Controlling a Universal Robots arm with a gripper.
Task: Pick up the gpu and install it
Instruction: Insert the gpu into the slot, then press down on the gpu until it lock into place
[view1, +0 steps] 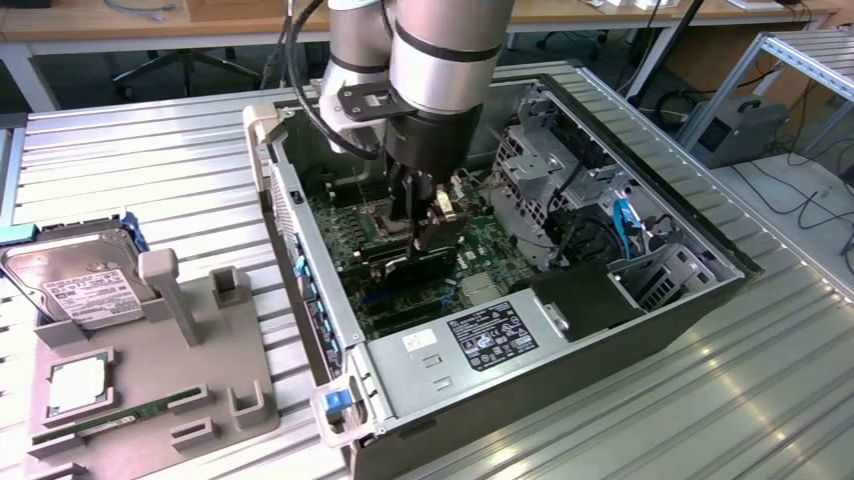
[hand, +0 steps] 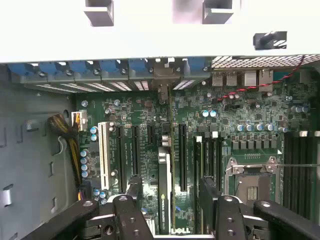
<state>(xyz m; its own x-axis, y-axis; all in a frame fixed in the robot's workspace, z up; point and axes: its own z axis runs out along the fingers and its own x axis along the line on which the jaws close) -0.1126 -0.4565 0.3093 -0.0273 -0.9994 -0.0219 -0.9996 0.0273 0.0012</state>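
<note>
The gpu (hand: 165, 165) stands edge-on in a motherboard slot inside the open PC case (view1: 694, 300), its metal bracket at the rear slot openings (hand: 162, 75). My gripper (hand: 171, 192) hangs right over it, open, one finger (hand: 135, 192) on each side of the card with a gap to it. In the exterior view the gripper (view1: 424, 215) reaches down into the case above the dark card (view1: 447, 262).
The drive cage (view1: 534, 170) and cables crowd the case on the exterior view's right, and the power supply (view1: 491, 335) sits at the front. A CPU socket (hand: 252, 182) lies beside the slots. Outside, a grey holder (view1: 160, 370) carries a hard drive (view1: 83, 285), a CPU (view1: 80, 385) and a RAM stick (view1: 114, 420).
</note>
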